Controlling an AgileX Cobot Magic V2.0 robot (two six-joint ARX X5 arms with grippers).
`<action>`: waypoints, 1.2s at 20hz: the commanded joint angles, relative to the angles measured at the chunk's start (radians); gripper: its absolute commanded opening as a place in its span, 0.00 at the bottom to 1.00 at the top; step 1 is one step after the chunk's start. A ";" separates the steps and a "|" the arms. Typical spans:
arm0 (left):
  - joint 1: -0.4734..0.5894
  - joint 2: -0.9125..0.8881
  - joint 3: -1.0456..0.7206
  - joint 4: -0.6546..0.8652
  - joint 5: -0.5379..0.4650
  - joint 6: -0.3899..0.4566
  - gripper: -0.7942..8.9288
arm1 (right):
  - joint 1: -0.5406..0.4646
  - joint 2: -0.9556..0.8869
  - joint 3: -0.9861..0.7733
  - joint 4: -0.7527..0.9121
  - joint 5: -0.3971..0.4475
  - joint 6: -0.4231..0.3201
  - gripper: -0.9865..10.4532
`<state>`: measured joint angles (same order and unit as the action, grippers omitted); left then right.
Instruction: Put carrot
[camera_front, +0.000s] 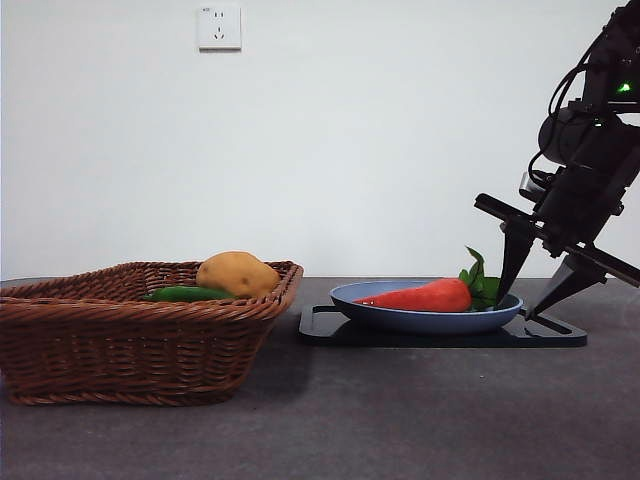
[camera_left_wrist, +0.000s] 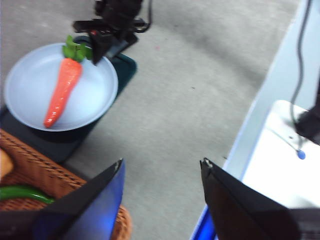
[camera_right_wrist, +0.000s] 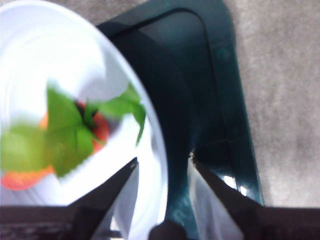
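The carrot (camera_front: 425, 296) lies on its side in a blue plate (camera_front: 420, 322), its green leaves toward my right gripper (camera_front: 517, 306). That gripper is open, with one jaw over the plate's right rim beside the leaves and the other outside the rim above the tray. In the right wrist view the open right gripper (camera_right_wrist: 164, 157) straddles the plate (camera_right_wrist: 50, 45) rim, with the blurred carrot (camera_right_wrist: 65, 135) just ahead. My left gripper (camera_left_wrist: 162, 161) hangs open and empty high over the table, looking down on the carrot (camera_left_wrist: 62, 92), the plate (camera_left_wrist: 30, 75) and the right gripper (camera_left_wrist: 107, 47).
The plate rests on a dark tray (camera_front: 330, 328). Left of it stands a wicker basket (camera_front: 140, 340) holding a yellow-brown potato (camera_front: 237, 273) and a green pepper (camera_front: 185, 294). A white wall with a socket (camera_front: 219, 27) stands behind.
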<state>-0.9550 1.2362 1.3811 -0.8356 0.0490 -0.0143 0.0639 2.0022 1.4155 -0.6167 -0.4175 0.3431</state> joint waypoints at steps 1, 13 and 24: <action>-0.011 0.011 0.014 0.045 -0.069 0.049 0.36 | -0.004 -0.043 0.022 -0.038 0.002 -0.041 0.24; 0.122 0.014 0.014 0.443 -0.362 0.124 0.09 | 0.139 -0.575 0.005 -0.363 0.274 -0.248 0.09; 0.420 -0.250 -0.238 0.312 -0.225 0.119 0.09 | 0.504 -1.015 -0.358 0.016 0.517 -0.254 0.09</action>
<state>-0.5331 0.9886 1.1446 -0.5335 -0.1787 0.0975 0.5591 0.9863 1.0714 -0.6220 0.0917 0.0860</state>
